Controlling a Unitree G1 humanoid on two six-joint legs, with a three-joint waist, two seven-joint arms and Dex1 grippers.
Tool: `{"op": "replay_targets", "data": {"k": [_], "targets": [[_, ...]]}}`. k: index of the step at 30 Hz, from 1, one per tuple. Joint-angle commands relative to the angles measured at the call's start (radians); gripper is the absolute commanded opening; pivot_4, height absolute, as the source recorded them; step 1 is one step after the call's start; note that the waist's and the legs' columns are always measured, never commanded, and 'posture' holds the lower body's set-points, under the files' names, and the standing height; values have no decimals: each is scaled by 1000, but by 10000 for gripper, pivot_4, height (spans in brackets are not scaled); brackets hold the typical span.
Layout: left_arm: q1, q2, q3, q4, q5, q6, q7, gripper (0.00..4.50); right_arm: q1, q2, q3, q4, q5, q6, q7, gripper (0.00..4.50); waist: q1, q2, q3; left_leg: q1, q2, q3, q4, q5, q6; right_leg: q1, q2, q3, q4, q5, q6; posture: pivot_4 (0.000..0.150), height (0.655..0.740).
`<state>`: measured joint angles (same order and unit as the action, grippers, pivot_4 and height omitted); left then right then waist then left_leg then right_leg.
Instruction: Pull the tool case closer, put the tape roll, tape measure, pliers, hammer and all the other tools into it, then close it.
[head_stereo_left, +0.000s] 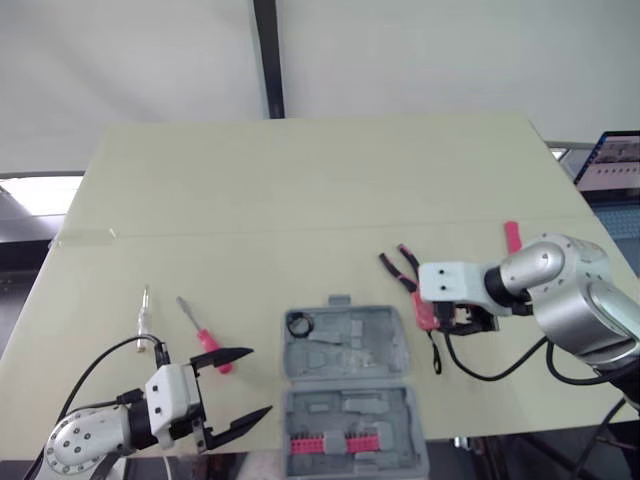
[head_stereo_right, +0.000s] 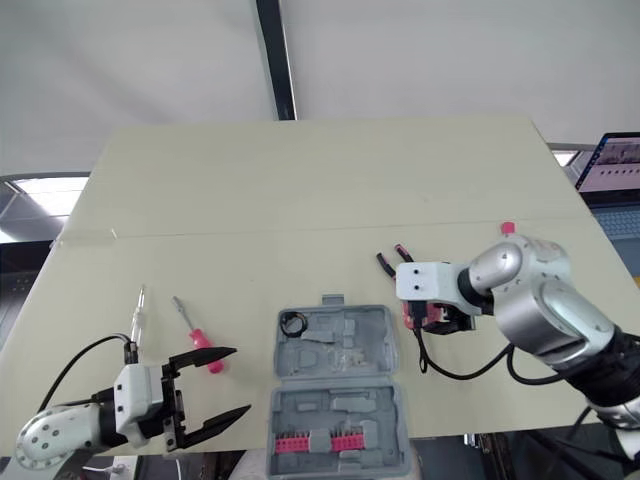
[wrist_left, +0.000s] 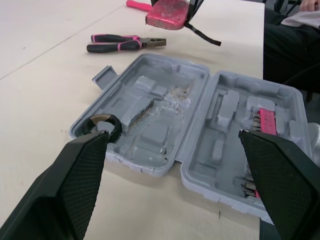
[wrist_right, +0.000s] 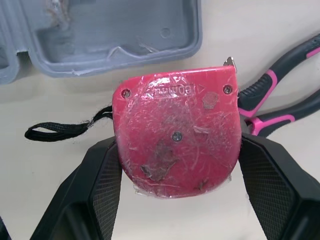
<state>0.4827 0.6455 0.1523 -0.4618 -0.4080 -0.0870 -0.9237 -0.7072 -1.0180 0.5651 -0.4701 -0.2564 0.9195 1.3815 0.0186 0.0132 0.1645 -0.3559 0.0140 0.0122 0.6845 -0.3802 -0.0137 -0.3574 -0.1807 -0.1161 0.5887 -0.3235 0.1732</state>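
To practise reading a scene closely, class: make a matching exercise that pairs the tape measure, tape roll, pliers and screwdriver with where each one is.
Things:
1. tape measure
2. tape roll
3. pliers
4. pink-handled screwdriver

Places:
A. inside the open tool case
B. on the table, left of the case
C. clamped in the right gripper
D. on the table, right of the case

Pairs: 1-C, 2-A, 3-D, 4-B
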Motion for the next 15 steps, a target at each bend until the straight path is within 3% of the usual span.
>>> {"op": "replay_targets", "data": {"k": [1, 8, 15], "targets": [[-2, 4, 9, -11, 8, -17, -6, 45000, -76, 51, 107, -40, -57, 85, 8, 29671, -4, 0, 0, 0, 0, 0, 0, 0, 0, 0, 0, 0, 0, 0, 0, 1500, 7400], [6, -4, 8, -19, 21, -20, 1, 45000, -190, 186, 295, 22, -113, 201, -30, 29671, -18, 0, 0, 0, 0, 0, 0, 0, 0, -1, 0, 0, 1, 0, 0, 1500, 7400], [26, -8, 9, -34, 28, -21, 9, 45000, -244, 261, 391, 99, -116, 235, -65, 29671, -23, 0, 0, 0, 0, -1, -1, 0, 0, -2, 0, -1, 2, 0, 0, 1500, 7400]]}}
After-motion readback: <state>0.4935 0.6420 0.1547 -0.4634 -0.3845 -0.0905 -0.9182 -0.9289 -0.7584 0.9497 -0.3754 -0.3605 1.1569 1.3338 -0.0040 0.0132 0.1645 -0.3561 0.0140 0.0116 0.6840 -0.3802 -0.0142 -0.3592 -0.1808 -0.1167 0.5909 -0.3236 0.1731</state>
